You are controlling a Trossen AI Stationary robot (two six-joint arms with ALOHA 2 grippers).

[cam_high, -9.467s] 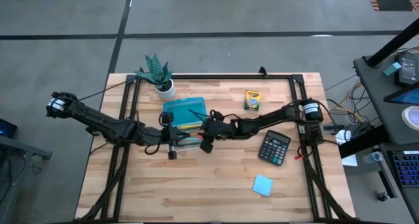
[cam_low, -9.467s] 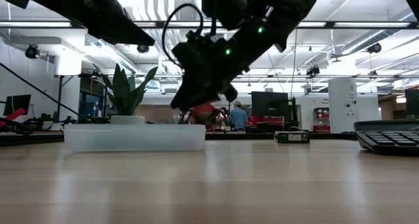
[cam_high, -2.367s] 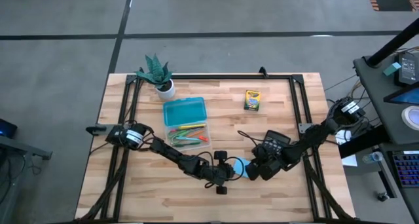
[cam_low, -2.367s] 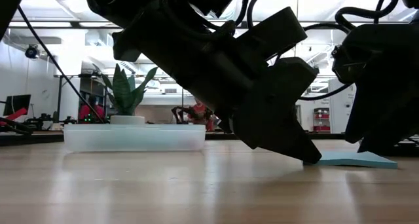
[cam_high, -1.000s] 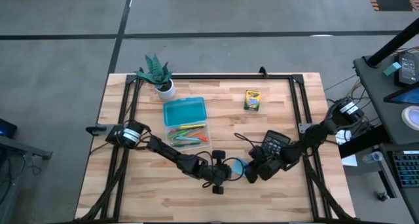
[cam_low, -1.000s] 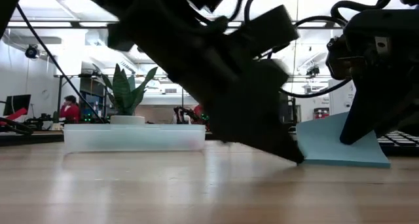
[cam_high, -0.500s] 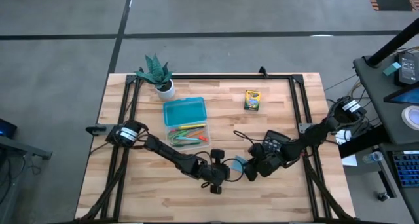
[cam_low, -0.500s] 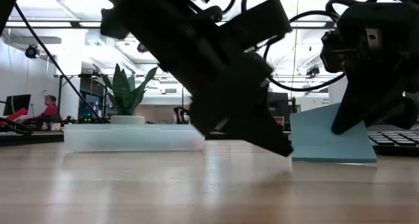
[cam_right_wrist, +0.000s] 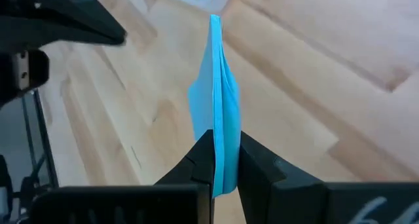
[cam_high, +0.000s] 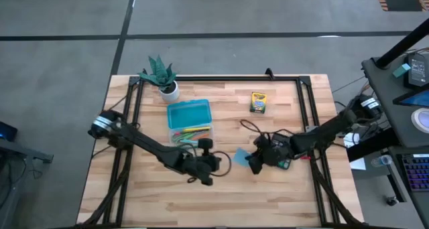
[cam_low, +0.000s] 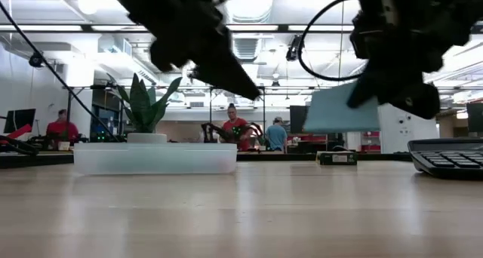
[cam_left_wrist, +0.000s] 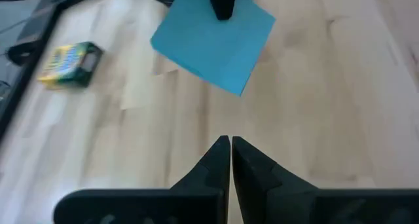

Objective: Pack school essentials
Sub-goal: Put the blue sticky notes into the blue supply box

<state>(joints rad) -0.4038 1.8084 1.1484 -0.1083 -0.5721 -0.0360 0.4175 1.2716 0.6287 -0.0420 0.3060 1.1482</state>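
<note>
The right gripper (cam_right_wrist: 220, 160) pinched the blue pad (cam_high: 240, 155) edge-on, clear of the table, probably so it could slip into the open case (cam_high: 190, 125) beyond it, while the left gripper (cam_left_wrist: 230, 147), fingers together and empty, moved away from the pad.

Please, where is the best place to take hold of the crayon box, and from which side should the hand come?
The crayon box lies flat on the table, alone near the far edge, with open wood all around. Probably best to come straight down from above and close on its two long side edges, across the narrow width. The left hand is shut and empty; the right hand holds the blue sticky pad.
</note>
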